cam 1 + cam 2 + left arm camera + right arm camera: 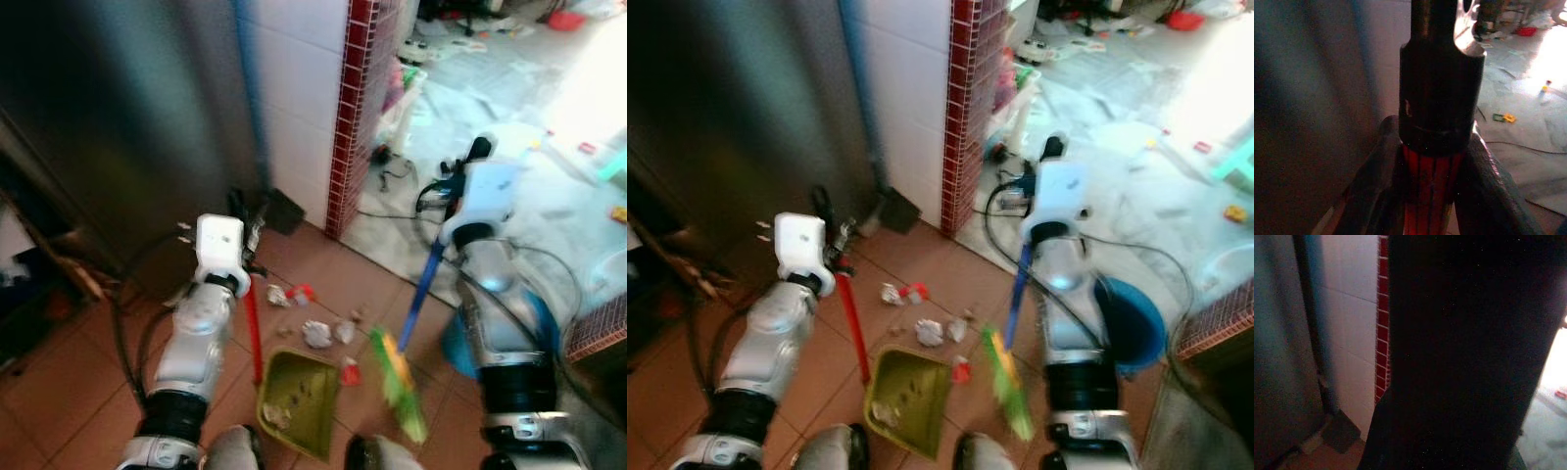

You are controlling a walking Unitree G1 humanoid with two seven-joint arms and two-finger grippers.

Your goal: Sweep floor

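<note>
Left gripper (1432, 196) clamps the red handle of the green dustpan (299, 401) resting on the near floor. Right gripper (453, 186), finger state indiscernible, carries the blue-handled broom (402, 377); crumpled paper (316, 334) lies just beyond the dustpan.

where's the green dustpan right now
In the left eye view the green dustpan sits on the red tile floor between the robot's arms, just below the crumpled paper scraps, its red handle held by the left gripper.

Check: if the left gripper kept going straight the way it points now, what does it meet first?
Likely the white tiled wall ahead. The left gripper is shut on the red dustpan handle, pointing past the handle's black cap toward that wall. Depth is unclear in the dim wrist view.
</note>
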